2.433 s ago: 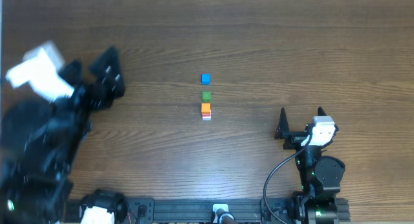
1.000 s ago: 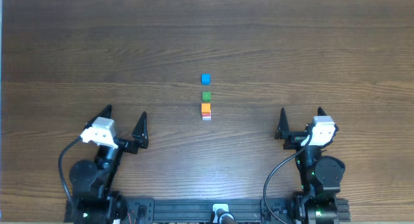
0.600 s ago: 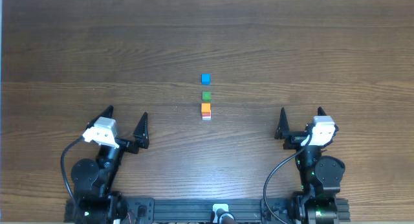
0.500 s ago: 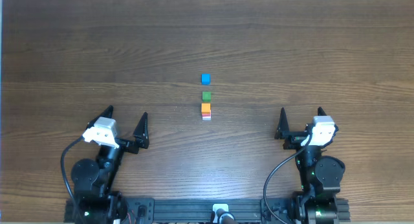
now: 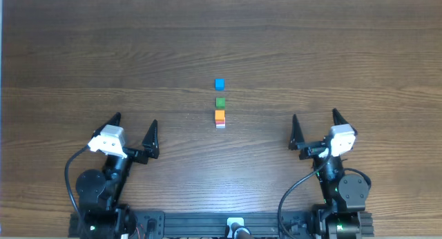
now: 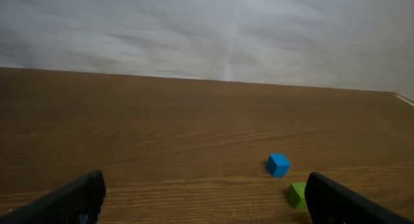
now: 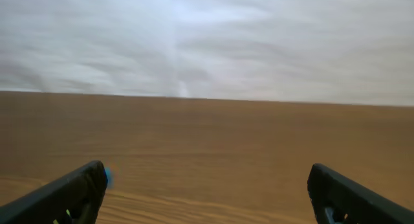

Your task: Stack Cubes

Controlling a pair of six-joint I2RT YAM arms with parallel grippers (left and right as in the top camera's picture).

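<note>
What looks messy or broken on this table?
Nothing stands out. The blue cube, green cube and orange cube sit in a straight row on the wooden table, none tipped or damaged. A whitish bit touches the orange cube; I cannot tell what it is.

The left gripper (image 5: 135, 120) and the right gripper (image 5: 314, 117) are each carrying two matte black fingers (image 5: 152, 135) that are tapering to pointed tips. A white housing (image 5: 108, 137) is capping each wrist, and the link bodies below it are showing black. A black cable (image 5: 68, 175) is looping from each wrist down to a round black base joint (image 5: 94, 189). Small green indicator lights (image 5: 339, 229) are glowing on the right base. A black mounting rail (image 5: 186, 222) is joining both bases, with a silver fitting (image 5: 235, 230) at its centre.
</note>
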